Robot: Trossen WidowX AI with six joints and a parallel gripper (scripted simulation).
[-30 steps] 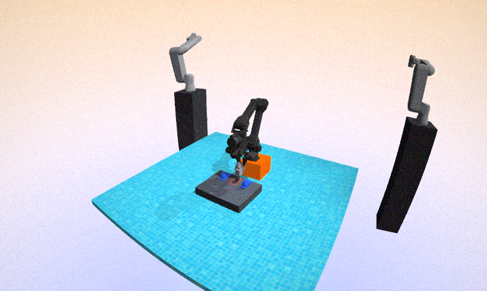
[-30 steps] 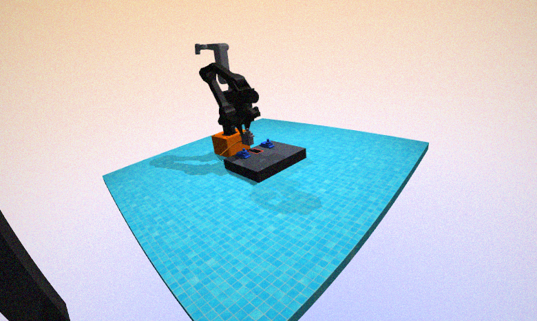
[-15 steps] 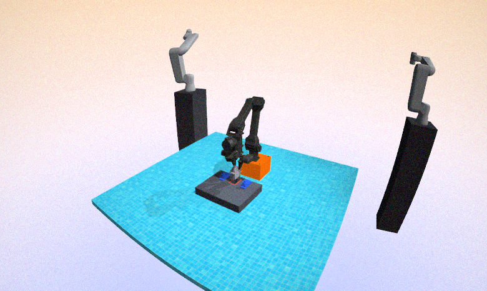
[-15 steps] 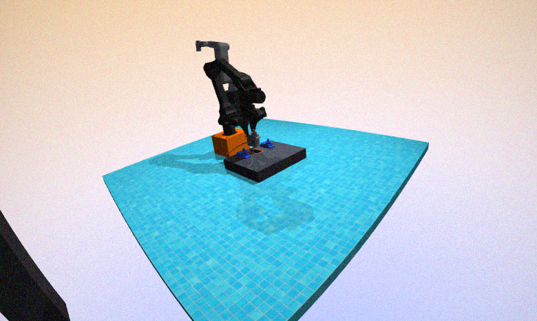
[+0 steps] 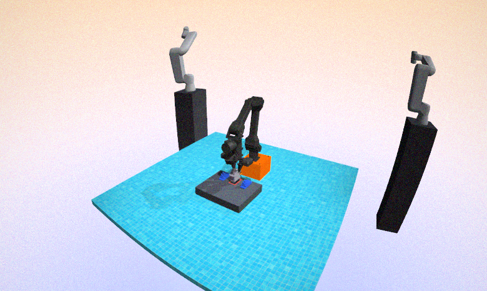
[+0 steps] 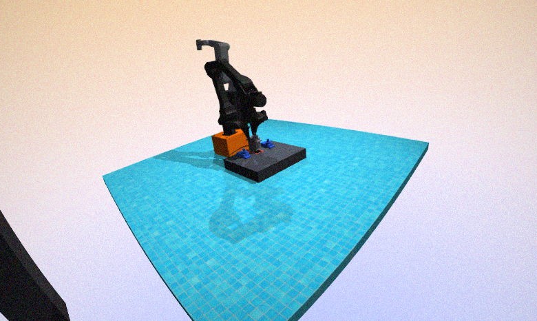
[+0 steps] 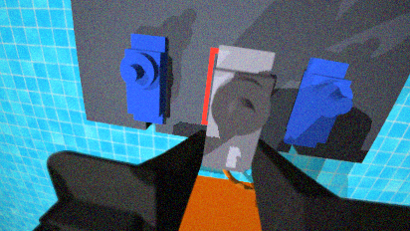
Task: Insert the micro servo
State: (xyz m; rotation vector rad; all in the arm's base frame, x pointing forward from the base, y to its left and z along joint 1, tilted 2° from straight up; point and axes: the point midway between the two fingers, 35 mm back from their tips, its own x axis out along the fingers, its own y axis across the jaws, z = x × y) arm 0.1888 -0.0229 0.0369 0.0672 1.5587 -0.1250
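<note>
The loose micro servo (image 5: 234, 175) (image 6: 255, 143) (image 7: 239, 100) is grey, with its round output shaft side up. My gripper (image 5: 235, 169) (image 6: 255, 136) (image 7: 229, 140) is shut on its near end. The servo is upright just over the red-outlined pocket (image 6: 261, 151) (image 7: 210, 85); dark pocket shows below it in the top and exterior views. In the wrist view the servo hides most of the pocket, and only the left red line shows. The orange cable (image 7: 239, 184) trails from the servo's near end; whether it lies in the side notch cannot be seen. The deck (image 5: 218, 194) (image 6: 280, 161) (image 7: 106, 102) is dark grey.
Blue servos stand on the deck on both sides of the pocket, one (image 6: 244, 153) (image 7: 144, 85) and another (image 6: 268, 143) (image 7: 315, 107). The orange base box (image 5: 254, 170) (image 6: 224, 145) (image 7: 219, 206) is close behind the deck. Two grey arms on black pillars stand beyond the table.
</note>
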